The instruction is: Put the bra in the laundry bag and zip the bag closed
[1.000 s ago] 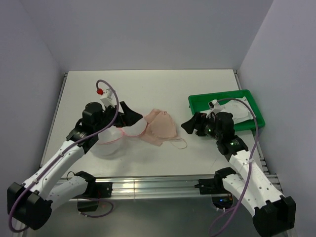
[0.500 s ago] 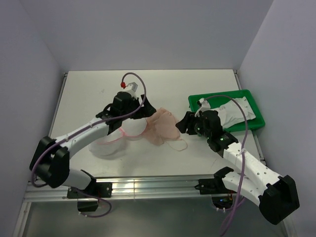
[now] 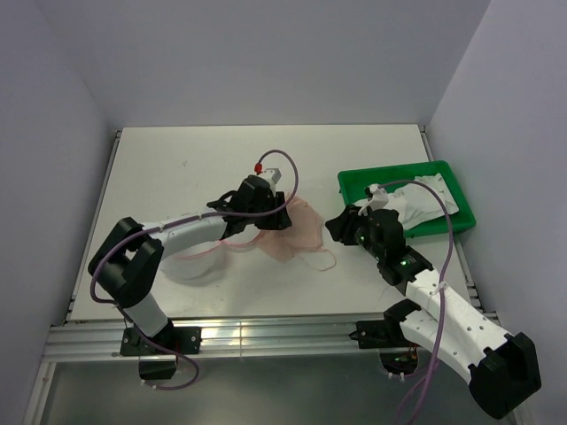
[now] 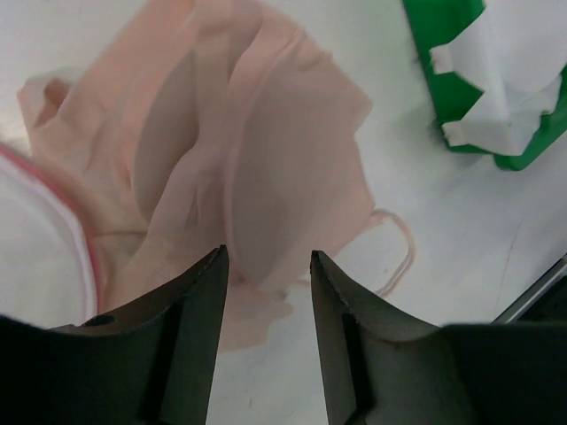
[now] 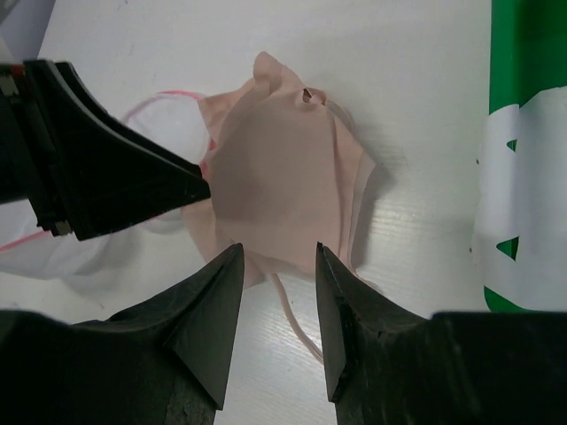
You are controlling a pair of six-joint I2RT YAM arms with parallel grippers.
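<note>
From above, the left tool [image 3: 282,215] lies low over the left edge of the bra [image 3: 301,228], which sits crumpled on the white surface [image 3: 177,168] just right of the laundry bag [image 3: 199,261]. The bra is outside the bag and touches its rim. The right tool [image 3: 337,226] points at the bra's right edge from just beside it. How far either tool is open cannot be told from here. Behind the right arm stands a green tray [image 3: 350,181] with white cloth [image 3: 416,199] in it

The left wrist view shows what the overhead view hides. The left tool [image 4: 266,254] stands about half open, and a fold of the bra [image 4: 275,159] runs into the gap between its fingers [image 4: 199,301]. Whether they pinch the fabric I cannot tell. The bag's pink-edged rim [image 4: 35,257] sits at the far left, and a thin strap [image 4: 399,257] loops out on the right

In the right wrist view, the right tool [image 5: 279,250] is also about half open and holds nothing. The bra's cup [image 5: 279,177] lies just beyond its tips, with the strap [image 5: 292,319] on the surface in the gap. The left tool [image 5: 106,168] shows as a black wedge reaching the bra's left side, over the bag [image 5: 164,124]
</note>
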